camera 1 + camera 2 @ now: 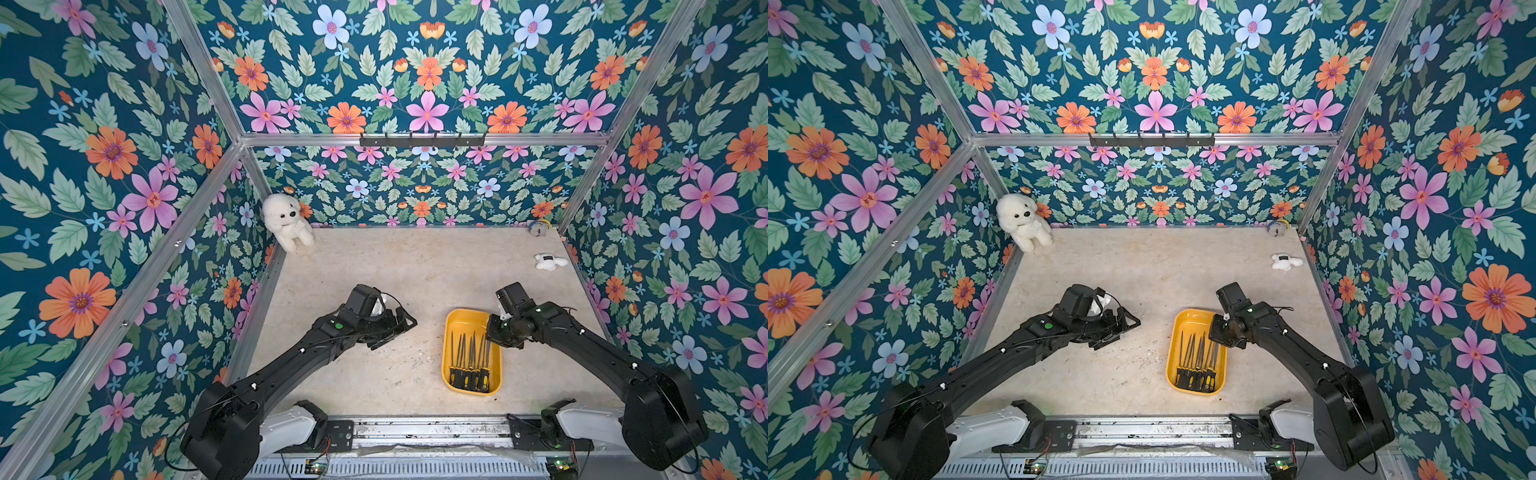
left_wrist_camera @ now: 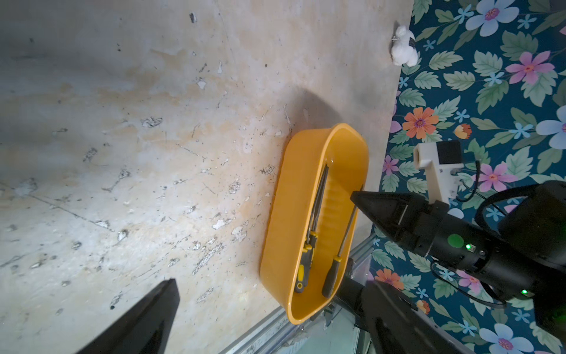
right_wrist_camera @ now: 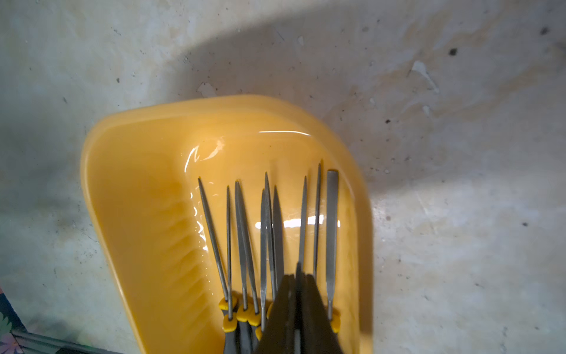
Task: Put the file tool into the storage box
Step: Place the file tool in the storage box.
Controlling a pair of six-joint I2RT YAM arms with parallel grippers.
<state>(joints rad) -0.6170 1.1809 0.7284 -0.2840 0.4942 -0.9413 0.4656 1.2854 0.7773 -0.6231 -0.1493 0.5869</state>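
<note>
Right wrist: files (image 3: 269,230) lie along storage box (image 3: 137,199), tips pointing away; right gripper (image 3: 298,275) clenched, left gripper (image 1: 392,334) released.

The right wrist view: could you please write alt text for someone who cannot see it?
A yellow tray on a worn pale table holds grey files side by side, handles nearest the camera. The shut jaws of the right gripper cover some handles.

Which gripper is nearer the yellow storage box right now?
Right. The right gripper hangs over the storage box, above the files; the left gripper is open over the table, apart from the box on its left.
</note>
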